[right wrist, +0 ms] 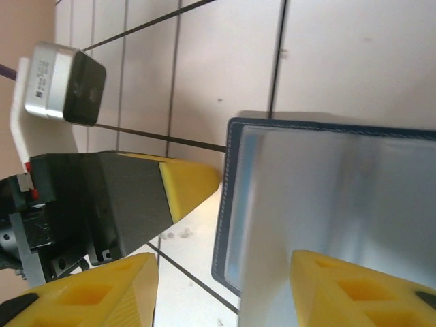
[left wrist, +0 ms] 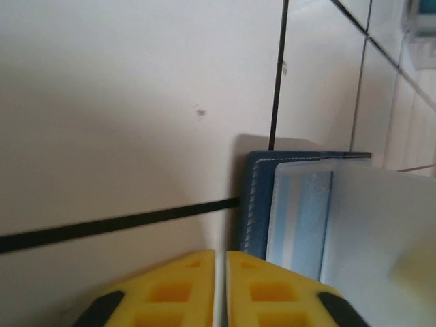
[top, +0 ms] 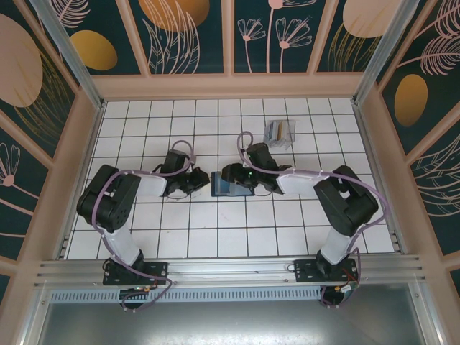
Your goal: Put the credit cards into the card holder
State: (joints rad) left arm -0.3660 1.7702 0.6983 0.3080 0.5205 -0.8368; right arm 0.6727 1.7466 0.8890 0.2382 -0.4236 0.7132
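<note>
Top external: arms (top: 147, 185) seemingly flanking wallet (top: 224, 186)

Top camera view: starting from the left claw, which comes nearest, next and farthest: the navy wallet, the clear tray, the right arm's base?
From the left gripper:
1. Navy wallet, just to the right of its tip.
2. Clear tray, farther back and right.
3. Right arm's base, near edge, right.

Dark teal wall panels (top: 194, 43) with pale leaves and orange discs, framed in peach, enclose a white tiled table (top: 144, 231) with dark grid lines. An aluminium rail (top: 230, 267) runs along its near edge
</note>
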